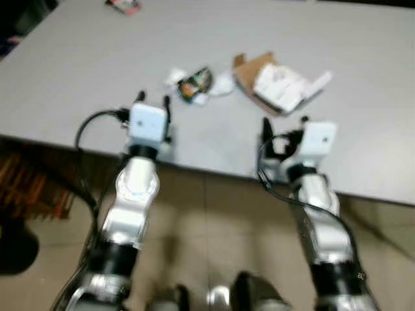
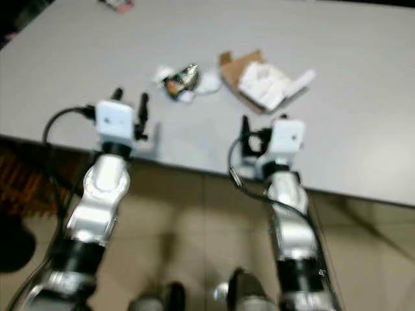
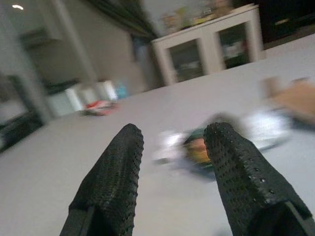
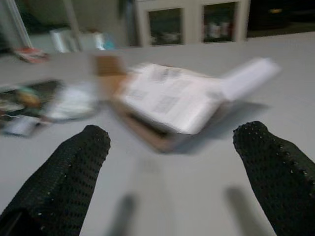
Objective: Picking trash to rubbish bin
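A grey table (image 1: 78, 78) carries trash near its front edge. A crumpled green and orange wrapper (image 1: 194, 84) lies with white scraps beside it, and it is blurred beyond my left fingers (image 3: 118, 167). To its right is a torn brown cardboard box with white paper (image 1: 282, 84), also in the right wrist view (image 4: 167, 98). My left gripper (image 1: 152, 100) is open over the table edge, short of the wrapper. My right gripper (image 1: 284, 122) is open, just before the cardboard box.
A small red and white item (image 1: 123, 5) lies at the table's far left. Below the front edge is tiled floor (image 1: 207, 220), with a dark round object (image 1: 16, 249) and a wooden rack at the left. White cabinets (image 3: 206, 44) stand beyond the table.
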Robot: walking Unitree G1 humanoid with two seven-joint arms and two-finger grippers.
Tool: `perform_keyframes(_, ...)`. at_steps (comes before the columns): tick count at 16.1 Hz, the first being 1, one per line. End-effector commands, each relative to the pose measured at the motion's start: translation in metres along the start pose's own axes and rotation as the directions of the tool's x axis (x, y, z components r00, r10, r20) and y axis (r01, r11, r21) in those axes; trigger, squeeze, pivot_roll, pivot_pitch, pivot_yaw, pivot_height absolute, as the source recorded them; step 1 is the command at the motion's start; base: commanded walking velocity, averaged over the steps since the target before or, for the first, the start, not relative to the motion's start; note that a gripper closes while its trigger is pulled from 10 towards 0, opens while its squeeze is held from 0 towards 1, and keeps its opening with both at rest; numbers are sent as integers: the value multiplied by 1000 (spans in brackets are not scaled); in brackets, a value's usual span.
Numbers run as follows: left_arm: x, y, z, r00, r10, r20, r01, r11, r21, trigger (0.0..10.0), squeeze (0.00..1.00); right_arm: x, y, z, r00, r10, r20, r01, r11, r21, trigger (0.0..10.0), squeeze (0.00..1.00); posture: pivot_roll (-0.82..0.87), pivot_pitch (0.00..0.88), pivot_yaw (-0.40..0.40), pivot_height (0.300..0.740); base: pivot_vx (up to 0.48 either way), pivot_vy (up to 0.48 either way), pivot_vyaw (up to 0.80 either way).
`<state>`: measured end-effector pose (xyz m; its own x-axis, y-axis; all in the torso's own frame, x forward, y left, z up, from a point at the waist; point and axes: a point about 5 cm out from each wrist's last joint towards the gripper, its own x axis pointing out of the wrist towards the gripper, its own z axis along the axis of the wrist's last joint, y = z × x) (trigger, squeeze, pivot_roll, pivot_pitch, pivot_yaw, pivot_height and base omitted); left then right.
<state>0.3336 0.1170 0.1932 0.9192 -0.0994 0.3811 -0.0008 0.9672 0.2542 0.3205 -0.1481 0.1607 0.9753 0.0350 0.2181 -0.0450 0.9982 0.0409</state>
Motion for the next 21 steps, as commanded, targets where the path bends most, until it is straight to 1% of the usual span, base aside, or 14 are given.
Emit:
perform_keyframes(1, -1, 7, 1, 1000, 15, 7, -15, 1000, 22, 10000, 0, 0, 3, 3, 1000, -1, 10, 1, 1000, 20, 10000, 0, -18, 236, 46, 740, 368, 0, 0)
perform_keyframes(7, 1, 7, 6, 1000, 11, 26, -12, 1000, 26, 10000, 0, 0, 3, 3, 1000, -3, 9, 2, 1000, 21, 10000, 0, -15, 245, 45, 740, 361, 0, 0)
perform_keyframes(17, 0, 3, 5, 1000, -20, 19, 19, 1000, 19, 10000, 0, 0, 3, 2, 1000, -6, 8, 6, 1000, 24, 10000, 0, -14, 249, 46, 740, 359, 0, 0)
perform_keyframes(18, 0, 1, 6, 999, -43, 21, 43, 999, 5, 10000, 0, 0, 3, 2, 1000, -7, 8, 7, 1000, 25, 10000, 0, -13, 248, 46, 740, 349, 0, 0)
perform_keyframes(19, -1, -4, 9, 997, -71, 40, 72, 997, -28, 10000, 0, 0, 3, 2, 1000, -6, 8, 6, 1000, 25, 10000, 0, -12, 248, 46, 740, 0, 0, 0)
perform_keyframes(21, -2, -6, 9, 995, -95, 38, 96, 995, -34, 10000, 0, 0, 3, 2, 1000, -6, 8, 6, 1000, 25, 10000, 0, -13, 248, 47, 740, 0, 0, 0)
